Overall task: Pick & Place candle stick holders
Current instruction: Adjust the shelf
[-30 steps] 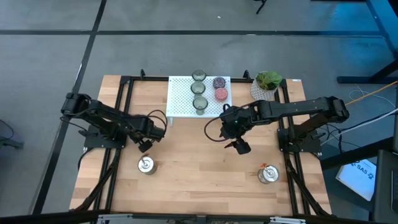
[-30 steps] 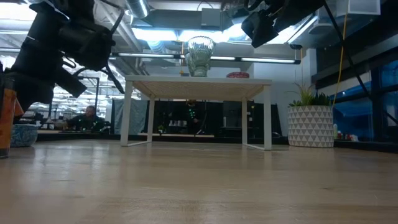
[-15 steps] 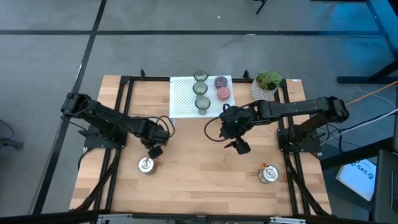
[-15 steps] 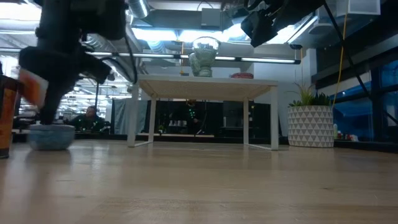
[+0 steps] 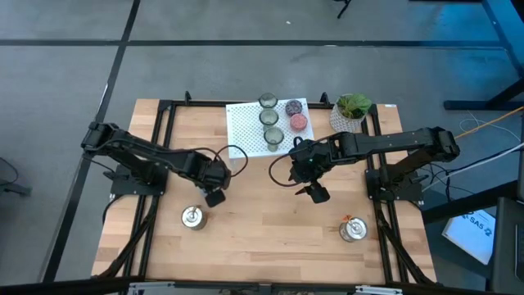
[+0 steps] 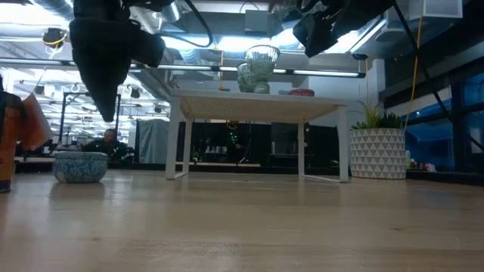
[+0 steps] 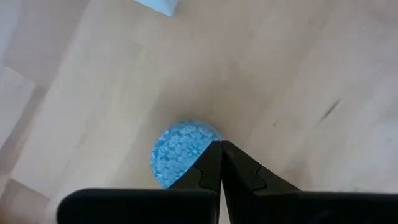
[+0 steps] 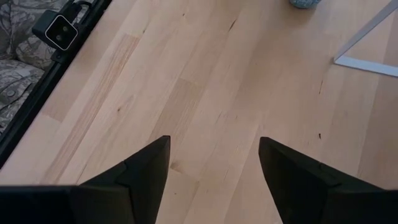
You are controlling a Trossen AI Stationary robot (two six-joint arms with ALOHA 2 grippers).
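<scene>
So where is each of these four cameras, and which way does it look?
High: above the table, straight down on both arms, rack and plant.
Low: at tabletop height, looking level across at the rack; arms hang in from above.
Left wrist: down past its shut left gripper at the blue cup.
Right wrist: past its open right gripper at bare wood.
Low and left wrist share the blue cup.

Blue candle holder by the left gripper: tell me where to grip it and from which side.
Come straight down and pinch the rim wall, one finger inside, one outside. The blue candle holder stands upright, a low round bowl, probably too squat for a side grip. The left gripper hangs over it, jaws shut; open them first.
</scene>
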